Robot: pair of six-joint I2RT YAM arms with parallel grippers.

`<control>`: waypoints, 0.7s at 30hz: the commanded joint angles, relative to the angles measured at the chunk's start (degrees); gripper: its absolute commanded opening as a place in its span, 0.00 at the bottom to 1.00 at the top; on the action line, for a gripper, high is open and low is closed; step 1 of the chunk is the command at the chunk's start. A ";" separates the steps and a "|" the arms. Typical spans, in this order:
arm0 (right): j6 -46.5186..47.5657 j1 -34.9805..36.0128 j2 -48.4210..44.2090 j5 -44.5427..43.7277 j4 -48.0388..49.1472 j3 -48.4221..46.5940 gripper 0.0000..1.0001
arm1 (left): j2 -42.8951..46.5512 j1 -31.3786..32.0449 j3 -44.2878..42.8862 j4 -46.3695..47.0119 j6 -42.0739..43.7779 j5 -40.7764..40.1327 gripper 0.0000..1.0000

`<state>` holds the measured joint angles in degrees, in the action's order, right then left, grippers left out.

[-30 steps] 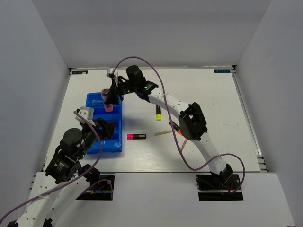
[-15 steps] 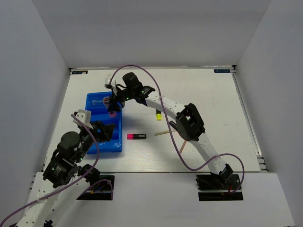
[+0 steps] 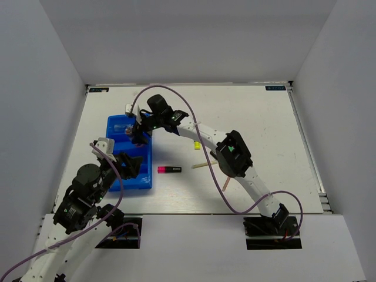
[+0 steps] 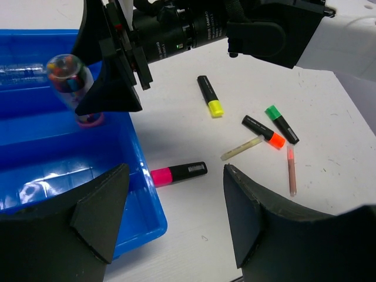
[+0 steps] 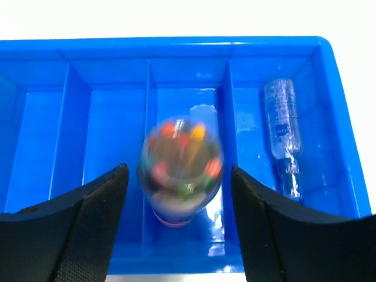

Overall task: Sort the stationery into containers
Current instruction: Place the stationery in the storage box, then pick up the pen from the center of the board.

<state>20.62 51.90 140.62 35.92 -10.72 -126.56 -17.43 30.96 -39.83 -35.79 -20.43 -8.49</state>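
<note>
The blue tray [image 5: 88, 64] has several compartments. A clear tube with a pink base and coloured bits inside [image 5: 179, 158] stands blurred in a middle compartment, between the fingers of my open right gripper [image 5: 179, 170] with a gap on each side. A small clear bottle [image 5: 282, 132] lies one compartment to the right. My left gripper [image 4: 174, 176] hangs open over the tray's near corner [image 4: 147, 229] and holds nothing. On the table lie a pink-ended highlighter [image 4: 188, 170], a yellow one [image 4: 210, 97], an orange one [image 4: 263, 131], a green one [image 4: 282, 124] and two thin sticks [image 4: 241, 148].
In the top view the tray [image 3: 114, 126] sits left of centre, with the right gripper [image 3: 138, 134] reaching across over it and the left gripper [image 3: 128, 166] at its near end. White walls close in the table on three sides.
The right gripper came down and left over the tray and opened, so the tube stands free between its fingers. The left gripper drew back slightly toward its base.
</note>
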 commanded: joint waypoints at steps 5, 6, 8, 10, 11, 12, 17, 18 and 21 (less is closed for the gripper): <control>2.49 1.19 -3.41 -3.05 -0.97 -1.05 0.79 | 0.29 -0.20 -2.53 -2.35 -0.67 1.19 0.75; 2.06 1.19 -3.77 -3.31 -1.06 -0.88 0.79 | 0.29 -0.20 -2.79 -2.53 -1.02 1.11 0.74; 1.18 1.01 -6.56 -5.33 0.86 1.05 0.71 | -0.06 -0.20 -3.67 -2.79 -1.20 1.55 0.70; -1.45 0.57 -8.33 -10.04 3.49 3.67 0.62 | -1.20 -0.11 -4.98 -3.23 -1.20 2.78 0.59; -3.55 0.57 -10.60 -11.91 4.04 3.95 0.50 | -1.81 -0.20 -5.34 -3.32 -0.93 3.39 0.52; -4.18 0.40 -11.15 -13.75 4.22 3.69 0.42 | -2.08 -0.20 -5.52 -3.32 -1.02 4.00 0.39; -5.68 -1.36 -18.17 -33.06 -4.35 3.25 0.00 | -11.03 -0.20 -8.58 -5.78 0.30 7.61 0.00; -5.59 -2.06 -20.19 -38.33 -6.31 3.43 0.00 | -12.96 -0.29 -9.38 -6.74 0.30 10.22 0.00; -6.74 -5.13 -25.01 -42.43 -18.43 8.07 0.41 | -23.33 -0.20 -11.75 -9.73 0.91 15.83 0.00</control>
<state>14.90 49.76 122.45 4.54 -17.41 -121.27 -34.02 30.92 -49.50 -40.97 -20.49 -0.40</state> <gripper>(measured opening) 0.210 0.031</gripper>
